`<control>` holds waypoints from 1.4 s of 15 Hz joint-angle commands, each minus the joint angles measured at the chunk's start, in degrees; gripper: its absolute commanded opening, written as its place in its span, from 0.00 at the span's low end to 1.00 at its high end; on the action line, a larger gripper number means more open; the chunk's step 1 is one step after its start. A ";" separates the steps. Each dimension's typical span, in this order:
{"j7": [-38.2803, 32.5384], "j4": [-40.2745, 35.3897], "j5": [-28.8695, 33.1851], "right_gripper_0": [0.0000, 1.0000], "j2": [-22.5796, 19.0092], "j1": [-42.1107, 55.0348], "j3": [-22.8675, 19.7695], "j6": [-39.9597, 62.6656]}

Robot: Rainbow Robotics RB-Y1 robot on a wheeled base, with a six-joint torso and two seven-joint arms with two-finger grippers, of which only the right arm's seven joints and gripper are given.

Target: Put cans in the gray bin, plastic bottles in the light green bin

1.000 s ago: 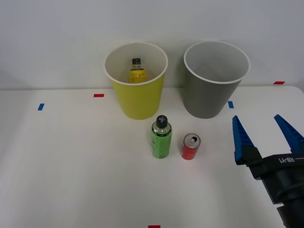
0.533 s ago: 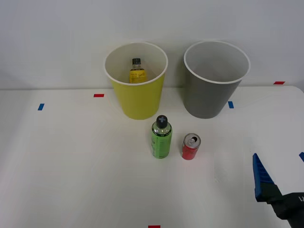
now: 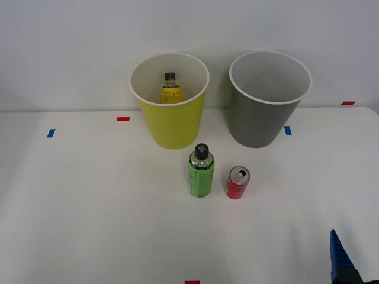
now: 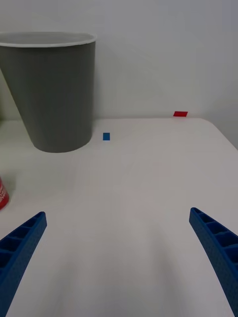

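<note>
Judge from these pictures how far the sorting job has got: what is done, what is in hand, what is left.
Done: the yellow-wrapped bottle stands inside the light green bin. In hand: nothing; the right gripper is open and empty, low over the table. Left: the green-wrapped bottle and red can stand on the table; the gray bin holds nothing.

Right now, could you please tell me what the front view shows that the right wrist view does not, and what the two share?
Front view alone: the yellow-green cup-shaped bin holding the yellow-wrapped black-capped bottle, and the green-wrapped black-capped bottle standing on the white table.

Right wrist view alone: both blue ribbed fingers of the right tool, spread wide and holding nothing.

Both: the gray cup-shaped bin, the small red drink can, and the blue tape mark.
</note>
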 commanded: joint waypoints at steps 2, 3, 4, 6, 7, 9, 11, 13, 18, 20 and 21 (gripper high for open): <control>0.88 3.31 1.59 1.00 4.33 0.59 -0.04 -1.49; 0.88 4.01 2.12 1.00 5.30 0.41 -0.12 -1.49; 0.97 4.62 2.82 1.00 6.44 0.06 -0.04 -1.58; 0.62 5.24 4.05 1.00 7.58 -0.03 0.67 -2.28; 0.26 6.12 4.58 1.00 7.76 -0.11 0.93 -3.78; -0.97 9.37 5.81 1.00 8.29 -1.34 0.93 -7.29; -6.94 12.01 10.64 1.00 8.81 -2.93 0.76 -9.58; -17.14 14.38 17.85 1.00 10.13 -4.16 -0.04 -12.30; -46.93 21.50 39.38 1.00 13.91 -6.79 -5.84 -23.73; -54.67 23.34 45.62 1.00 15.32 -7.76 -8.47 -27.51; -56.16 23.52 47.12 1.00 15.67 -7.76 -8.47 -28.30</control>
